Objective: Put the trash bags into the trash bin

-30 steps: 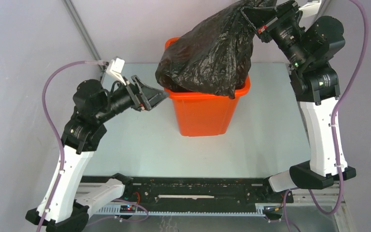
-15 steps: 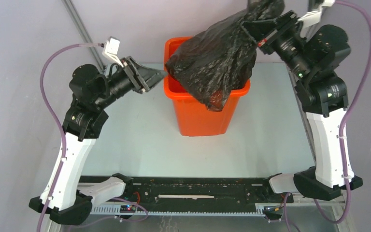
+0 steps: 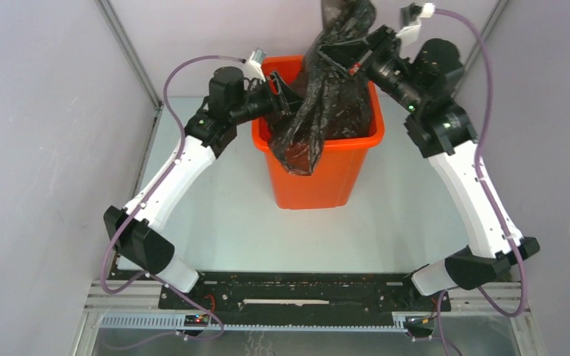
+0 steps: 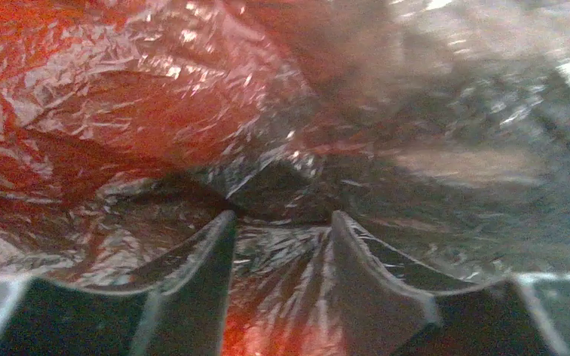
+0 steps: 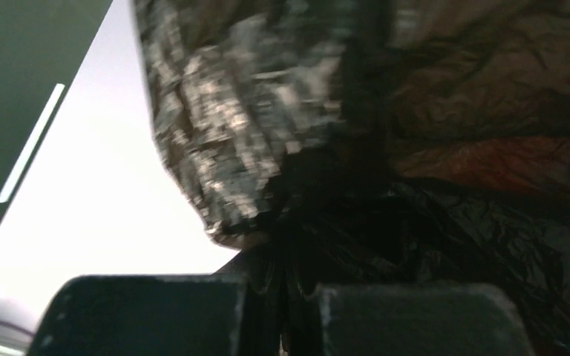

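Observation:
The orange trash bin (image 3: 319,174) stands upright at the table's middle back. The black trash bag (image 3: 332,96) hangs from my right gripper (image 3: 344,53), which is shut on its bunched top above the bin's back rim. Most of the bag sits inside the bin, and a fold drapes over the front left rim (image 3: 297,154). My left gripper (image 3: 287,95) reaches over the bin's left rim, its jaws open and pressed into the film. In the left wrist view the gripper (image 4: 280,216) has wrinkled film (image 4: 193,111) between its fingers. In the right wrist view the gripper (image 5: 282,285) pinches the bag (image 5: 223,133).
Grey walls close in on the left, right and back, with a slanted metal post (image 3: 130,52) at the back left. A black rail (image 3: 297,293) runs along the near edge. Purple cables (image 3: 193,67) loop from both wrists.
My left arm has swung right and reached over the bin's left rim into the bag. My right gripper has moved left over the bin, and the bag hangs narrower and deeper inside.

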Robot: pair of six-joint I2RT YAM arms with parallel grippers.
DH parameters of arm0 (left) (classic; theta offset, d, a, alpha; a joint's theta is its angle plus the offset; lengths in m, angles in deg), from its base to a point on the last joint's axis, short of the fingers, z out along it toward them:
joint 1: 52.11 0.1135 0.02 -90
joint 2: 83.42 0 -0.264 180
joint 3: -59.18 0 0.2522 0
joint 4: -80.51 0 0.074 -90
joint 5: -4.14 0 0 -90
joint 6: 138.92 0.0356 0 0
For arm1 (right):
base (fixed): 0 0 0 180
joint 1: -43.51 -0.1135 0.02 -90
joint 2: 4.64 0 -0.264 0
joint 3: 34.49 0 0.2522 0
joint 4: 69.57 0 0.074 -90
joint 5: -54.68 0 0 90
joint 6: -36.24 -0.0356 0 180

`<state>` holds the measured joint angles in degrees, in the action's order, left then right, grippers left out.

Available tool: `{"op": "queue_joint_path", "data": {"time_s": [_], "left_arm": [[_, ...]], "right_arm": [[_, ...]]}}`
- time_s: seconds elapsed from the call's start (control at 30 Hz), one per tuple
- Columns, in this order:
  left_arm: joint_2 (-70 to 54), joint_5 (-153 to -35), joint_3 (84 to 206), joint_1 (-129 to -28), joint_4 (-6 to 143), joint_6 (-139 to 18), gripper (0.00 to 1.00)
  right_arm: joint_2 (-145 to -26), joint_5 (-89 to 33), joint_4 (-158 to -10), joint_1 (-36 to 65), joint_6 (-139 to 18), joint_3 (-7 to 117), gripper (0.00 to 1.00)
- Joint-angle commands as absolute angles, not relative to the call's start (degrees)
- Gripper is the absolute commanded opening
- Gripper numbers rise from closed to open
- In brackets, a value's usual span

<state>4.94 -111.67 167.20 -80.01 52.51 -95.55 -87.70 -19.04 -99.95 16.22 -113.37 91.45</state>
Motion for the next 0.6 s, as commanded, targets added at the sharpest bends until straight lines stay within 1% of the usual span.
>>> {"op": "queue_joint_path", "data": {"time_s": [0.0,0.07,0.17,0.23,0.3,0.37,0.47,0.57], "left_arm": [[-3.3,-114.5,167.8,-76.0,55.3,-97.3,0.61],[-6.7,-116.2,166.8,-72.8,55.1,-98.4,0.66],[-11.1,-118.3,168.0,-69.2,52.2,-98.2,0.73],[-13.6,-118.7,168.7,-68.1,51.0,-98.6,0.80],[-15.5,-118.8,168.9,-68.6,52.7,-98.8,0.86],[-16.7,-117.5,169.1,-71.0,53.3,-97.0,0.90],[-16.7,-112.0,170.4,-77.8,50.5,-90.3,0.93],[-13.2,-103.8,178.5,-86.2,41.3,-80.9,0.95]], "right_arm": [[-90.8,-15.3,-90.7,14.8,-124.1,88.3,0.00],[-90.4,-15.3,-90.0,15.4,-124.7,86.4,0.00],[-88.0,-17.5,-95.4,17.5,-124.4,84.1,0.00],[-86.8,-16.8,-96.6,19.8,-125.2,81.8,0.00],[-86.1,-16.6,-98.5,20.5,-125.8,80.8,0.00],[-85.9,-16.4,-99.6,20.3,-125.8,81.3,0.00],[-85.9,-16.8,-101.3,19.2,-125.9,82.8,0.00],[-85.7,-18.2,-104.0,18.4,-125.6,84.1,0.00]]}}
